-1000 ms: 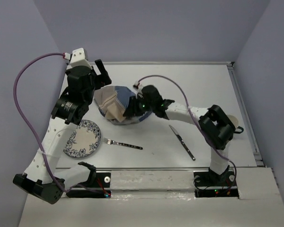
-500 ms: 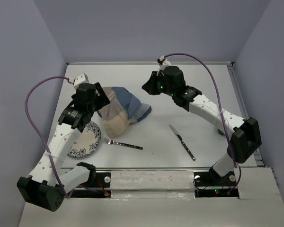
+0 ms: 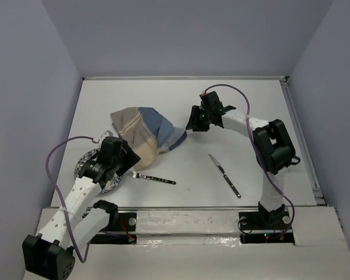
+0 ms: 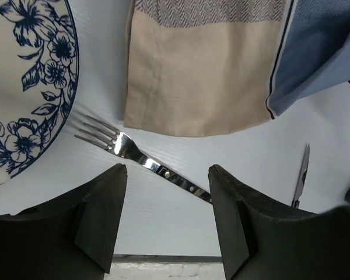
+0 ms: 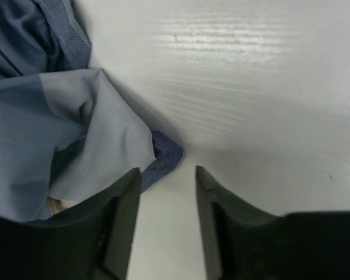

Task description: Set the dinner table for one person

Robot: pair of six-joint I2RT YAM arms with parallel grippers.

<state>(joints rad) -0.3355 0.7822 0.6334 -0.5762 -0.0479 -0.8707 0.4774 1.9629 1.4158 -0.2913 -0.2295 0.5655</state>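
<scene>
The white dinner table [image 3: 251, 105] holds a crumpled blue-and-beige checked placemat [image 3: 143, 131] at centre left. A blue floral plate [image 3: 87, 169] lies at the near left, partly under my left arm. A fork [image 3: 154, 177] and a knife [image 3: 224, 175] lie near the front. My left gripper [image 3: 127, 164] is open and empty, low over the fork [image 4: 128, 149], between the plate [image 4: 23, 87] and the placemat's beige edge [image 4: 204, 70]. My right gripper [image 3: 193, 121] is open and empty beside the placemat's blue right corner [image 5: 166, 154].
Grey walls enclose the table on three sides. A metal rail [image 3: 300, 140] runs along the right edge. The knife [image 4: 300, 178] shows at the right of the left wrist view. Both arm bases sit at the near edge [image 3: 186, 219].
My left gripper has pulled back from the placemat to the near left, over the plate and fork. My right gripper has dropped to the placemat's right corner. The placemat lies loose.
</scene>
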